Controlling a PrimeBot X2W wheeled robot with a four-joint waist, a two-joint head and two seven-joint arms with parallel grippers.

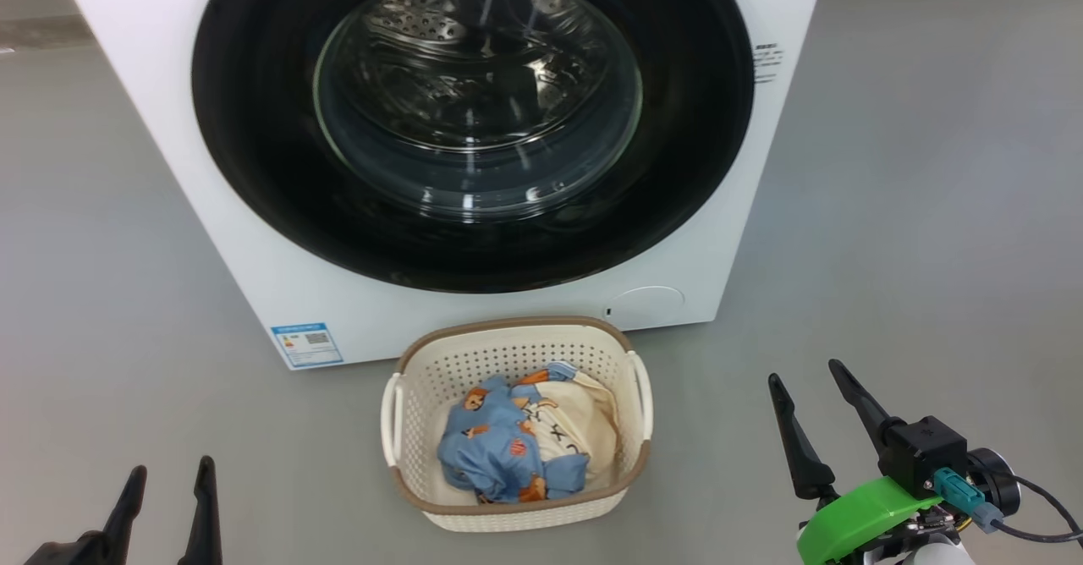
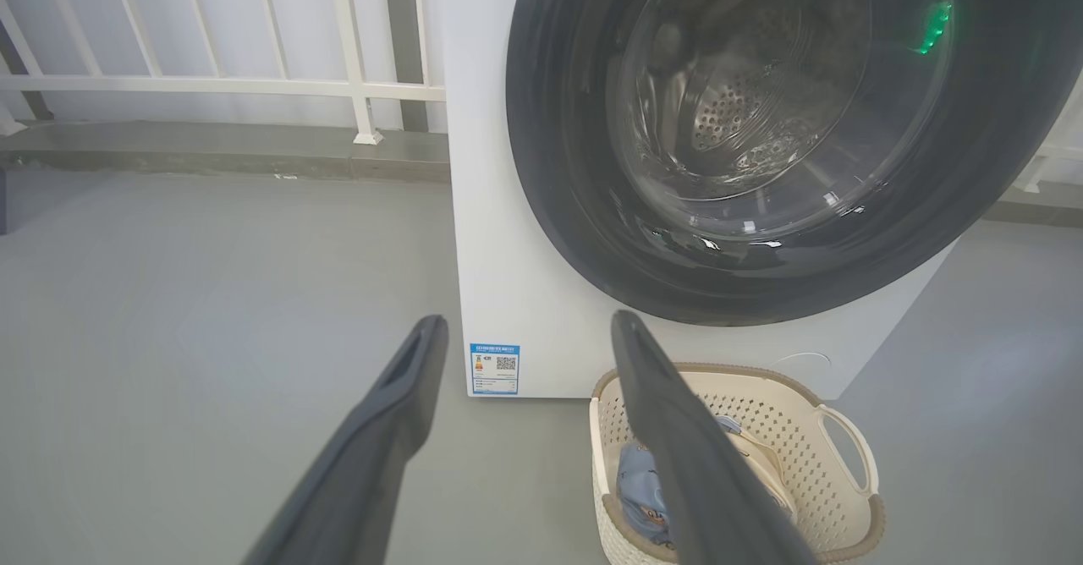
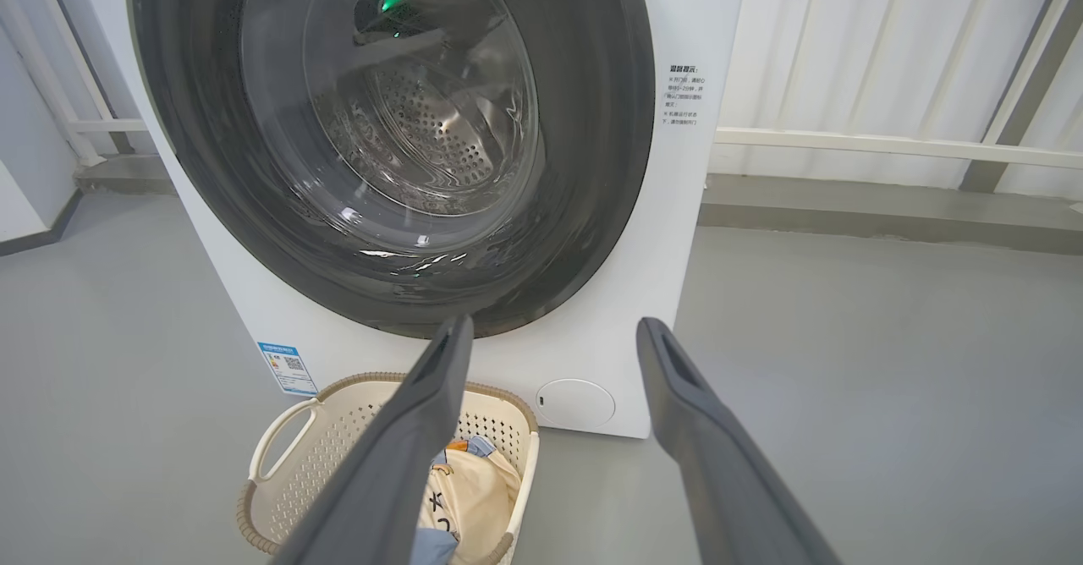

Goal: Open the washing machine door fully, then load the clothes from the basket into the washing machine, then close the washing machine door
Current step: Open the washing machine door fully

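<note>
The white washing machine (image 1: 254,277) stands ahead with its round black-rimmed door (image 1: 254,176) slightly ajar; the steel drum shows through the glass. On the floor right in front sits the cream basket (image 1: 516,353) holding the clothes (image 1: 499,451), a blue bear-print piece over a cream one. My left gripper (image 1: 167,474) is low at the left, open and empty, well left of the basket. Right of the basket, my right gripper (image 1: 804,379) is also open and empty. Both wrist views face the door (image 2: 575,167) (image 3: 609,125) and basket (image 2: 761,400) (image 3: 338,455).
Grey floor (image 1: 931,210) lies on both sides of the machine. Behind it runs a white railing (image 2: 254,83) (image 3: 888,142) over a low grey kerb. A blue label (image 1: 306,344) and a round service flap (image 1: 647,304) mark the machine's lower front.
</note>
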